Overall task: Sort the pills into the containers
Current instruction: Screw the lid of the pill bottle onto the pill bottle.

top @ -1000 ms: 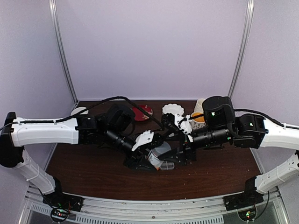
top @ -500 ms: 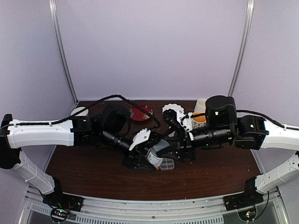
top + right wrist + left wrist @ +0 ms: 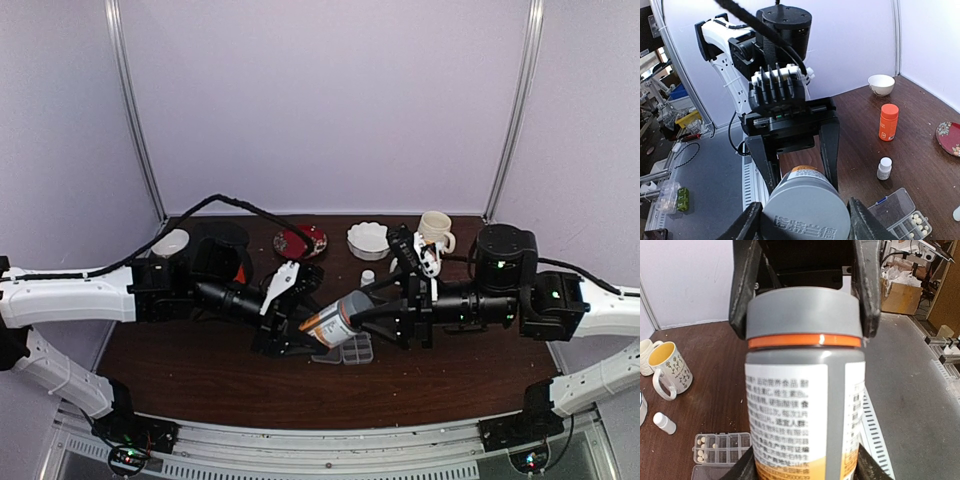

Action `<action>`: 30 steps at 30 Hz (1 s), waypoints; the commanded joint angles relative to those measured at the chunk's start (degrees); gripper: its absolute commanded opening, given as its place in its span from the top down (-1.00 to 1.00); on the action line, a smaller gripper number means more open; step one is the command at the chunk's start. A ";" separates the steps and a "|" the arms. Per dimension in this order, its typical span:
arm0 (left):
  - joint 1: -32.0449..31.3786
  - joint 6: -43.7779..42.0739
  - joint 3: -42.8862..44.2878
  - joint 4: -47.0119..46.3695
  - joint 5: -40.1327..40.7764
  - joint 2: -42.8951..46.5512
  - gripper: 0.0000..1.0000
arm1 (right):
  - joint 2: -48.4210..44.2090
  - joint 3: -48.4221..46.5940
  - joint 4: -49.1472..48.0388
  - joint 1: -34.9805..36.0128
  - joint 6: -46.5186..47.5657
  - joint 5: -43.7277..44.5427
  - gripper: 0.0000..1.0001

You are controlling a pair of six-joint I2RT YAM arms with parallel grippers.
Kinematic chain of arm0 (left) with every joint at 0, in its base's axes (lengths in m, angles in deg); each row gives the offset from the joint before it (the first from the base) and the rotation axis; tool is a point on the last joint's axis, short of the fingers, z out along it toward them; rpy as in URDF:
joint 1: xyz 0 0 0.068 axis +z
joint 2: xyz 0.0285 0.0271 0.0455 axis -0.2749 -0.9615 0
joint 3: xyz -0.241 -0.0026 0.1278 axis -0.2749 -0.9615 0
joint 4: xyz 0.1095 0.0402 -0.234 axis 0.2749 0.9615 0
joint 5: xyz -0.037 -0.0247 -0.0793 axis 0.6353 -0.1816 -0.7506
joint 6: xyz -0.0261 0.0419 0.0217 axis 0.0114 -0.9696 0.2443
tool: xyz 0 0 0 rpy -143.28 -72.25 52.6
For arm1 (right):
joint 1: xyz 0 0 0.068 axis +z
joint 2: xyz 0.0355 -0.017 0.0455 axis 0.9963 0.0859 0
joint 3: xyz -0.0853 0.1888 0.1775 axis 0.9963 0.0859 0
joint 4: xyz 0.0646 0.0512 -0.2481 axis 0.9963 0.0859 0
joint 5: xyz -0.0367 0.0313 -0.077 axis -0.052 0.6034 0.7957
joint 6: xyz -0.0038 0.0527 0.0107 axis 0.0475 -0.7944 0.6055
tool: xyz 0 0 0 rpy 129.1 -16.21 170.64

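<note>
My left gripper holds the grey bottle by its body, and my right gripper holds its cap. The pills lie in the pill box on the surface.

The big bottle fills the left wrist view, its lower part running off the bottom edge, and it hides the right end of the pill box, whose open lid the same edge cuts. The pills are mere pale dots there, and too small to make out from above. A white cup is cropped at the left. In the right wrist view the plate is cut by the right edge.
</note>
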 commanded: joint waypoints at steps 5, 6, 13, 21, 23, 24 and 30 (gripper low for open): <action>1.32 -2.21 1.45 -0.48 16.66 1.02 1.00 | 2.39 -4.41 14.73 -1.13 -26.75 17.78 0.46; 1.32 -2.62 1.82 0.18 18.46 0.69 1.00 | 4.29 -5.97 18.88 -1.41 -28.30 18.58 0.47; 1.26 -4.33 4.78 4.97 27.79 -1.46 1.00 | 6.92 -2.14 17.29 -6.35 -39.49 12.64 0.65; 1.51 -5.99 4.51 6.47 25.59 -1.98 1.00 | 6.84 -1.36 10.31 -8.51 -35.83 3.78 -0.22; 2.03 -5.57 4.76 7.46 21.27 -2.65 1.00 | 4.71 -2.29 11.40 -9.07 -27.98 3.72 -0.50; 2.23 -5.36 4.86 7.92 18.92 -2.85 1.00 | 3.40 -2.40 11.80 -9.54 -23.11 2.73 -0.56; 2.64 -6.04 5.88 11.51 7.44 -3.08 1.00 | -1.55 -3.00 15.71 -10.11 6.96 -10.55 -0.68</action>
